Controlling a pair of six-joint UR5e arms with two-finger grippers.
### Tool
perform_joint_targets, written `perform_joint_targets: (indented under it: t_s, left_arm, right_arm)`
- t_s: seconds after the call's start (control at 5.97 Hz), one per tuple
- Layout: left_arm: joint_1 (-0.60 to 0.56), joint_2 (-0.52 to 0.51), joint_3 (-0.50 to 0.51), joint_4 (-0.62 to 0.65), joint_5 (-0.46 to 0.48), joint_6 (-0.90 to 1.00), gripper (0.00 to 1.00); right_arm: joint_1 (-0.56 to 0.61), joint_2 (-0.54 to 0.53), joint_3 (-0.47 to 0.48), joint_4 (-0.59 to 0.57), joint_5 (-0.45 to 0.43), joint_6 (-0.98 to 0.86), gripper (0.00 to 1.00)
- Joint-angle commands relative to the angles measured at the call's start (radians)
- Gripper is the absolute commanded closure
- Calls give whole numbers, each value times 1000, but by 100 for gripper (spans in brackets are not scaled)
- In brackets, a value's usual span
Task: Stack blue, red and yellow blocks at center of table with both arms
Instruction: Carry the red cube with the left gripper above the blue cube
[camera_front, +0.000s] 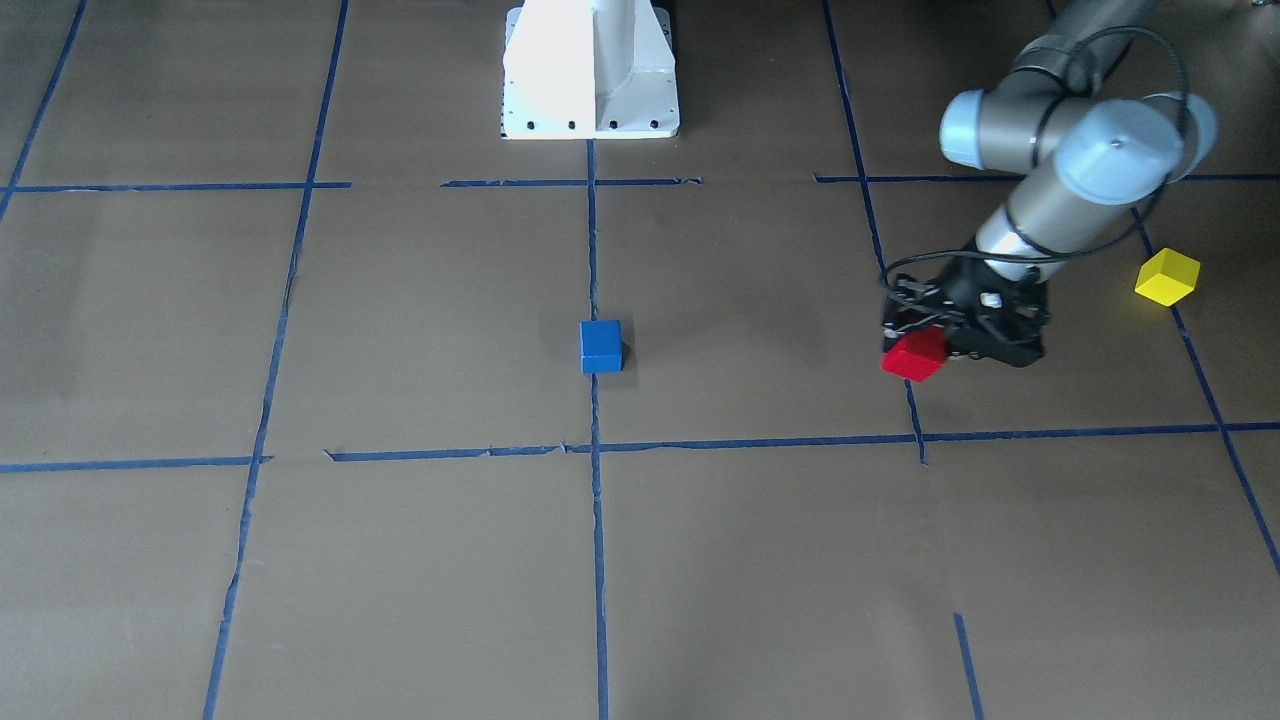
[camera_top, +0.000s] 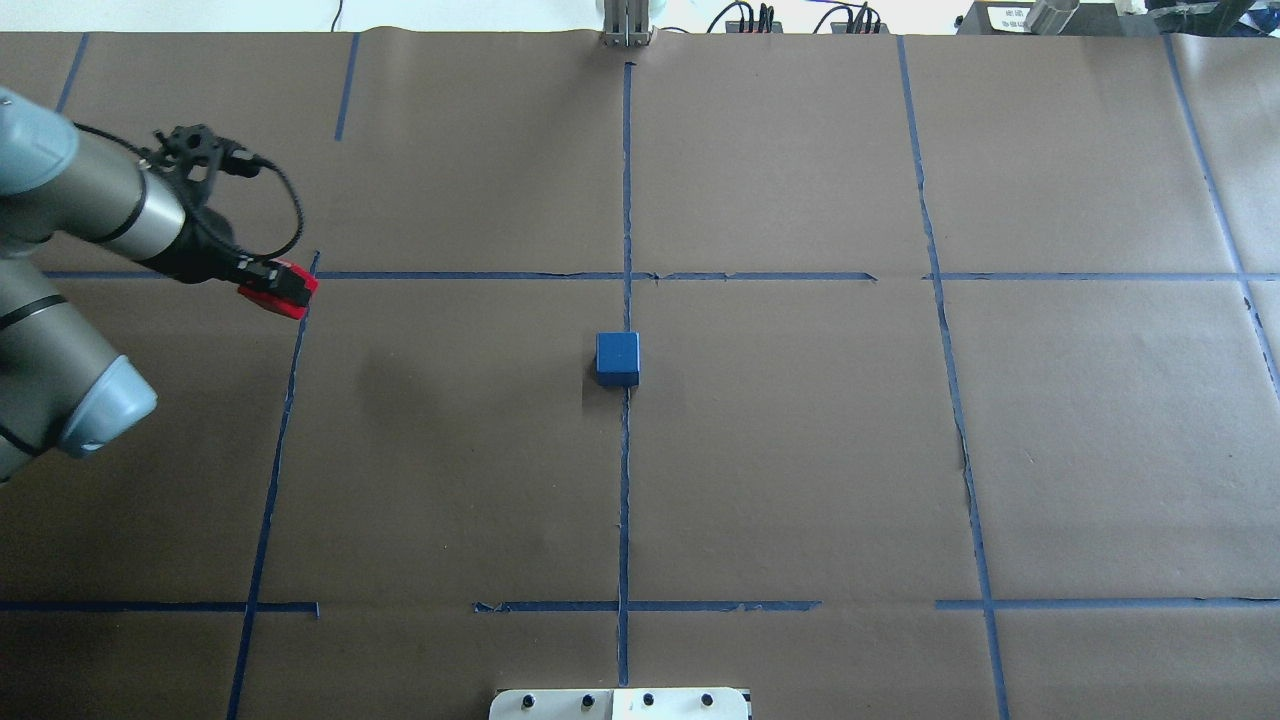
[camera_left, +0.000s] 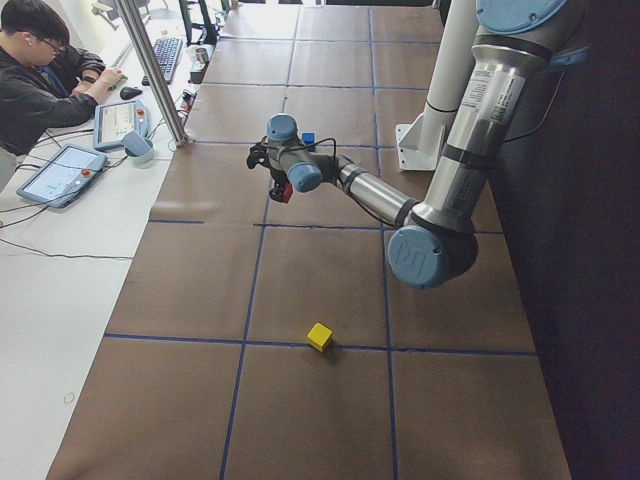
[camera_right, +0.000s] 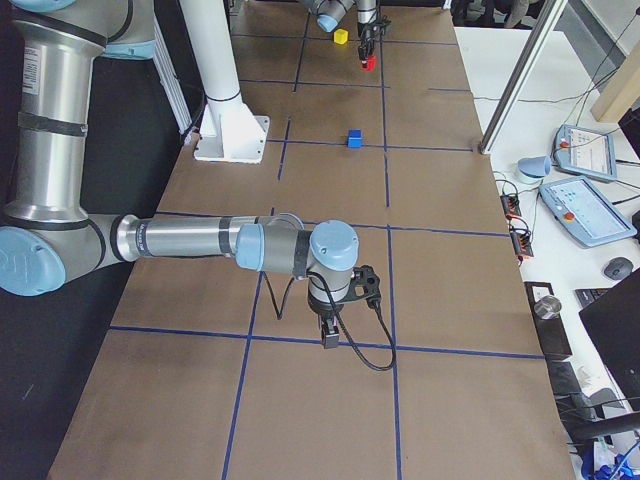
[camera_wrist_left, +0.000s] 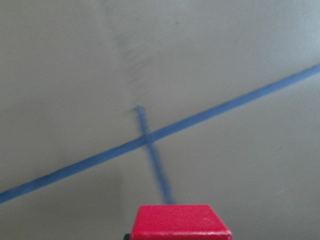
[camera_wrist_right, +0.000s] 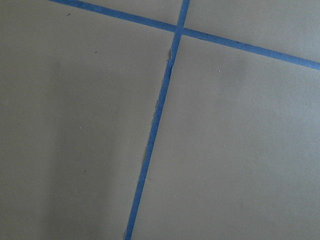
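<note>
Blue block (camera_front: 600, 345) at table (camera_front: 400, 320) ctr; red block (camera_front: 915, 355) in left jaws, raised; yellow block (camera_front: 1167, 277) far left.

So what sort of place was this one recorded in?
Most likely a robotics lab workcell: a paper-covered table gridded with blue tape, an operator at a side bench with control tablets, and the robot's left arm.

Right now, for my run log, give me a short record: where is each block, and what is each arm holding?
blue block: alone on the table, on the centre tape line
red block: clamped in the left gripper fingers, apparently lifted, robot's left side
yellow block: loose on the table, far left, untouched
right gripper: over bare table, no block at it; open or shut unclear
stack: not yet started
</note>
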Motion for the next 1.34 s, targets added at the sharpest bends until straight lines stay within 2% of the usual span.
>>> perform_joint_targets:
  t_s: [0.0, 0.34, 0.5, 1.17]
  left_arm:
    - [208, -276, 24, 271, 177, -249, 92]
    - [272, -504, 228, 292, 222, -434, 92]
    - [298, -505, 237, 282, 267, -427, 92]
    - [300, -505, 266, 277, 267, -425, 92]
  right_arm:
    - [0, 0, 0, 0, 0, 0, 0]
    - [0, -2, 0, 0, 0, 0, 0]
    - [0, -2, 0, 0, 2, 0, 0]
    - [0, -2, 0, 0, 2, -1, 0]
